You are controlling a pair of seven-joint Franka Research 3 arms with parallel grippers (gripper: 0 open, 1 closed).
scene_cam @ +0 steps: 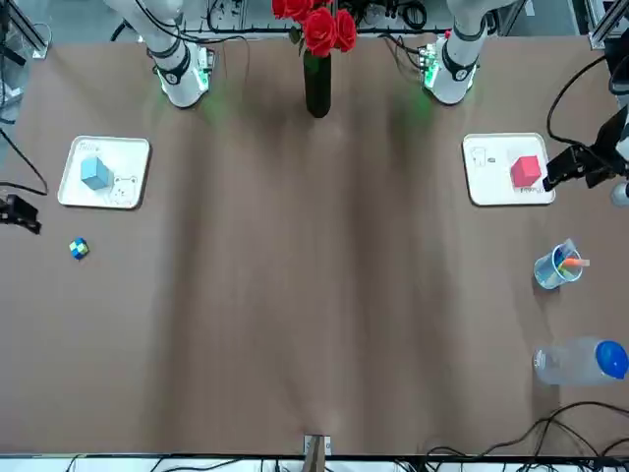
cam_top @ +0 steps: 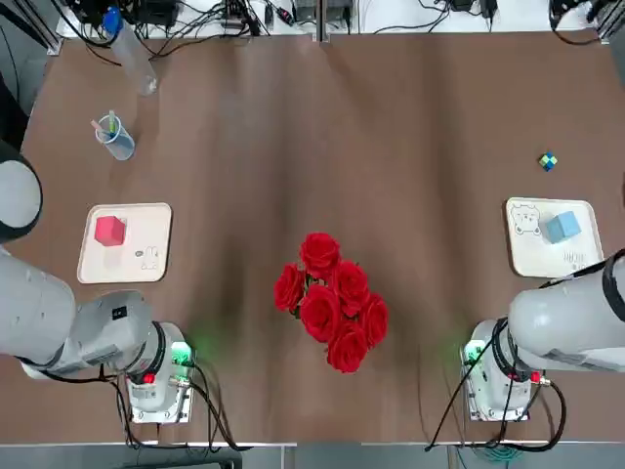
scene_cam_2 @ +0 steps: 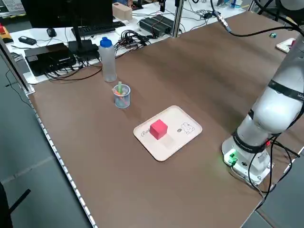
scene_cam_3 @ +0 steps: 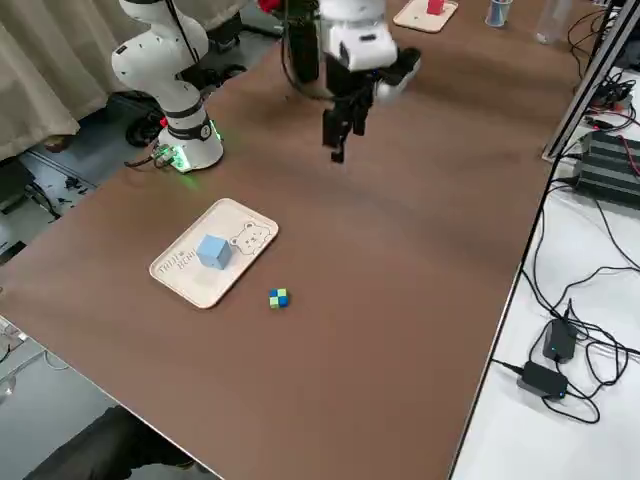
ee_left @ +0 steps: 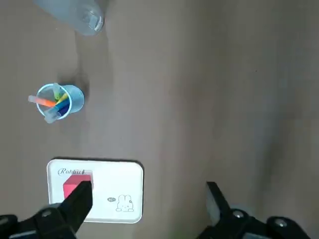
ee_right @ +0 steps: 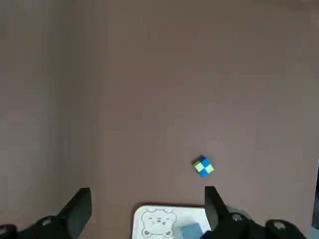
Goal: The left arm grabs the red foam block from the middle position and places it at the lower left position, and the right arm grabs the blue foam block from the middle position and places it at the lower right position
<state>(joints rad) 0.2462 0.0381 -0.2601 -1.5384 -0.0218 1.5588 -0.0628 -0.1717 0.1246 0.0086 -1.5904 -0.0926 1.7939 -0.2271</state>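
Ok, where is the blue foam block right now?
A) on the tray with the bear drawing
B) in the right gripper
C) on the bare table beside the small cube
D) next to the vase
A: the blue foam block sits on the tray, nothing gripping it.

"Rabbit" in script on the left tray [ee_left: 94, 191]

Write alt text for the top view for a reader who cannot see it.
Overhead view of a brown table: a red foam block sits on a cream tray at the left, a blue foam block on a matching tray at the right. Red roses stand centre-front between two arm bases; a cup of pens and a small checkered cube lie farther back.
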